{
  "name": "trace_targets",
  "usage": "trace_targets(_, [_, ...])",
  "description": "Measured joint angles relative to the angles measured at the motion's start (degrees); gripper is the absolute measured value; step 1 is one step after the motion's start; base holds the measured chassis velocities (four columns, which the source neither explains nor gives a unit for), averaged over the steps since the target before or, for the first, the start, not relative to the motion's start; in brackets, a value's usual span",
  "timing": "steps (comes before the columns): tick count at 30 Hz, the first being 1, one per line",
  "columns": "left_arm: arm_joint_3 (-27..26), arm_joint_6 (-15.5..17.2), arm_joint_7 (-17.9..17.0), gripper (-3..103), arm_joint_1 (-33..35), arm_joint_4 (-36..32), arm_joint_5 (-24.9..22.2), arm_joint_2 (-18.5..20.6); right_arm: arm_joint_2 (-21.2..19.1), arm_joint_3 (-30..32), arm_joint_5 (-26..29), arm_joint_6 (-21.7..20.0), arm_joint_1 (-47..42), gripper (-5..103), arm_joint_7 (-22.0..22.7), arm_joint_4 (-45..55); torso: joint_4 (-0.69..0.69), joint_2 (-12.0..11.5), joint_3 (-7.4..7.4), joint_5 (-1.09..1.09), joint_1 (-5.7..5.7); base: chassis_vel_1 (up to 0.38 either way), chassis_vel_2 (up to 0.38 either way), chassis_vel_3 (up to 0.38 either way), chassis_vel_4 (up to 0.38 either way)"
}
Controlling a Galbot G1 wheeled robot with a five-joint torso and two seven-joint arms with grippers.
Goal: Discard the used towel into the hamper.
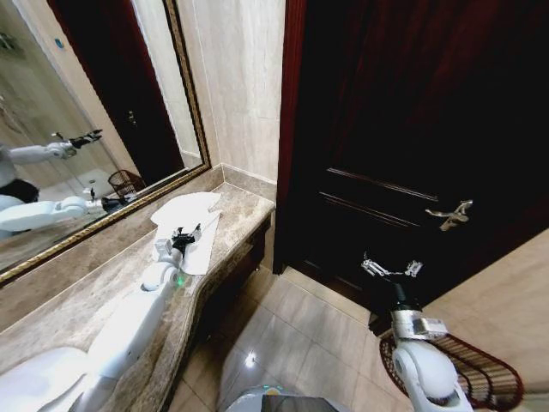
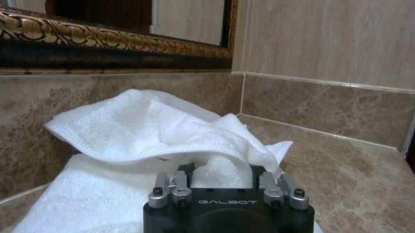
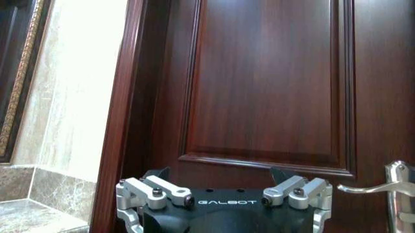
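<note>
The white towel [image 1: 190,209] lies crumpled on the marble counter [image 1: 77,300] below the mirror, near the corner wall. My left gripper [image 1: 184,233] reaches over the counter and is down on the towel. In the left wrist view its fingers [image 2: 185,171] press into the towel [image 2: 143,126], and my left gripper [image 2: 222,174] is closing on a bunched fold. The hamper [image 1: 489,378], a dark red-brown wire basket, stands on the floor at lower right, partly hidden by my right arm. My right gripper [image 1: 392,268] [image 3: 219,171] hangs open and empty in front of the door.
A dark wooden door [image 1: 412,129] with a metal handle [image 1: 450,215] [image 3: 389,187] fills the wall ahead. A gold-framed mirror [image 1: 77,112] runs along the counter's back. The counter's curved front edge [image 1: 214,283] borders the tiled floor [image 1: 292,343] between counter and hamper.
</note>
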Motion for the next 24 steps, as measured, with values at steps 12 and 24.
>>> trace_targets(12, [-0.4,-0.7,0.7,23,1.3,-1.5,-0.3,-0.1,0.7,0.0,0.1,-0.2,-0.3,100,0.0,0.4,-0.01,0.0,0.0,0.0,0.0,0.0,0.0,0.0,0.0])
trace_targets(24, [-5.4,-3.3,1.4,2,9.7,-11.6,0.3,0.8,1.2,-0.4,3.7,-0.8,-0.3,100,0.5,1.4,0.0,0.0,0.0,0.0,-0.01,0.0,0.0,0.0,0.0])
